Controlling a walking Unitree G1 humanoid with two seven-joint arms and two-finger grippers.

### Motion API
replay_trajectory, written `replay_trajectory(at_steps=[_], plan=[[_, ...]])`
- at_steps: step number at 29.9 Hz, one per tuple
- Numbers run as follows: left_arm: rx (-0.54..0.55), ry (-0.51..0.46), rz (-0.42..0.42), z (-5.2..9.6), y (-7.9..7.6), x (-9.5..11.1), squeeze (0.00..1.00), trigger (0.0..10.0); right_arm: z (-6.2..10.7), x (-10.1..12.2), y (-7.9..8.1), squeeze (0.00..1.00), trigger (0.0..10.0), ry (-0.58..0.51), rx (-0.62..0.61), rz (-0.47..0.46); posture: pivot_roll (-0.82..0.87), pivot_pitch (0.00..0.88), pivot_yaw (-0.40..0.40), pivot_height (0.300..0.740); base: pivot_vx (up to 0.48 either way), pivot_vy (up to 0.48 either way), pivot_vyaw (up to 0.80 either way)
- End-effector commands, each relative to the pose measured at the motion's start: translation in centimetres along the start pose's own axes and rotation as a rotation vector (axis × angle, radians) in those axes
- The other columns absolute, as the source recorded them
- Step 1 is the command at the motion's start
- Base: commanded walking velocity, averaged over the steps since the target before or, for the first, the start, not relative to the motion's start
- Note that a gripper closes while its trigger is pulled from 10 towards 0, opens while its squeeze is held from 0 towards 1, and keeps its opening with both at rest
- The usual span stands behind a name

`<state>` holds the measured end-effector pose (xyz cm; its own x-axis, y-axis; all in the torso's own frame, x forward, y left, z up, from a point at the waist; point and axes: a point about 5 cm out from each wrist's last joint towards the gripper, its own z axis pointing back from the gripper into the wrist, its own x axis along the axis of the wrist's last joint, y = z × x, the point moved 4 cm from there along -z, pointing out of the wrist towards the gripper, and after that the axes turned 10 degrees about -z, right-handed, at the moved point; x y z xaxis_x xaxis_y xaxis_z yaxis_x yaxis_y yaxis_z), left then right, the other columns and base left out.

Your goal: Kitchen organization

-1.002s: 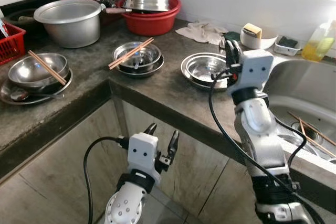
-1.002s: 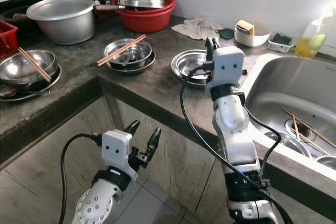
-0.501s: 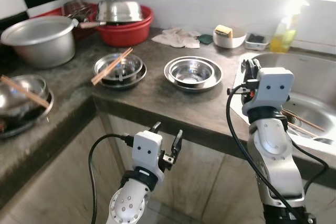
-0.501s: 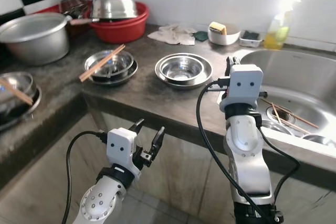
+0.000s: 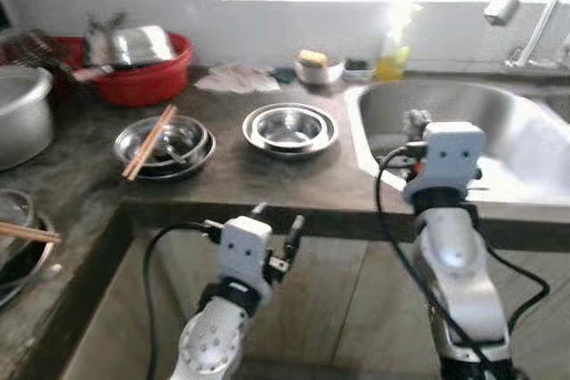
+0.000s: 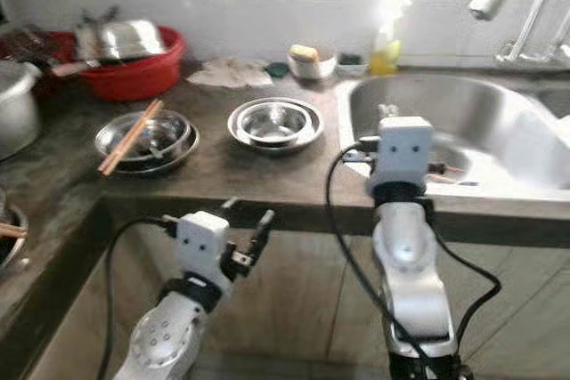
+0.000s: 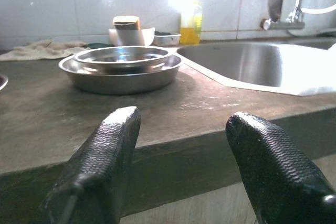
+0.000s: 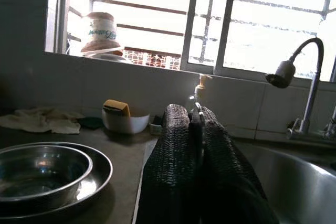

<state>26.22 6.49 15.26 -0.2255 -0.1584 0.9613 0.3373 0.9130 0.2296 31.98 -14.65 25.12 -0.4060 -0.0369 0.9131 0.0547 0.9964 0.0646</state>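
The stacked steel bowls sit on the counter, at 9 o'clock from the sink. Right gripper, fingers pressed together, hangs over the sink's edge. Left gripper, fingers wide, hovers in front of the counter, at 6 o'clock.
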Motion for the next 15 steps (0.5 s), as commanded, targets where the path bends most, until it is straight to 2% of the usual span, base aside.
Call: replay_trajectory(at_steps=[1, 4, 15], plan=[[-0.014, 0.001, -0.024, -0.07, -0.30, -0.01, 0.00, 10.0, -0.49, 0.85, 0.11, 0.00, 10.0, -0.021, 0.022, 0.012, 0.10, 0.028, -0.023, 0.740, 0.000, 0.000, 0.00], [-0.008, -0.004, -0.039, -0.01, -0.23, 0.03, 0.00, 10.0, -0.57, 0.75, 0.20, 0.00, 10.0, -0.015, 0.029, 0.015, 0.10, 0.028, -0.027, 0.740, 0.187, -0.245, 0.00], [-0.024, -0.008, -0.049, 0.13, -0.45, -0.05, 0.00, 10.0, -1.12, 0.55, 0.23, 0.00, 10.0, -0.002, 0.046, 0.021, 0.10, 0.020, -0.024, 0.740, 0.255, -0.404, 0.00]])
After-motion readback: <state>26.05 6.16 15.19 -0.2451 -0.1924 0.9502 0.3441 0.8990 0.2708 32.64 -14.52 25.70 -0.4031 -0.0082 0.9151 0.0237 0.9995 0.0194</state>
